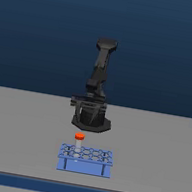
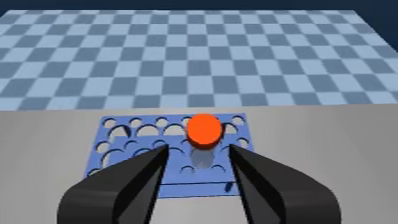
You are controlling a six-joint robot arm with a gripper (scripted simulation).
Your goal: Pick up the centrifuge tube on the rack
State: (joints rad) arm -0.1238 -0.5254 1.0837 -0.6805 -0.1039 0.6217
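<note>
The centrifuge tube (image 2: 203, 131) stands upright in a hole of the light-blue rack (image 2: 133, 137), its orange-red cap on top and its pale body below. My gripper (image 2: 197, 151) is open, one dark finger on each side of the tube, with a gap on both sides and no contact. In the exterior view the tube (image 1: 79, 137) rises from the rack (image 1: 83, 167) in front of the black arm (image 1: 99, 79); the gripper itself is hard to make out there against the dark arm.
The rack sits on a grey table (image 1: 22, 132) near its front edge. A blue checkered floor (image 2: 195, 55) lies beyond the table edge. The arm's base (image 1: 90, 122) stands just behind the rack.
</note>
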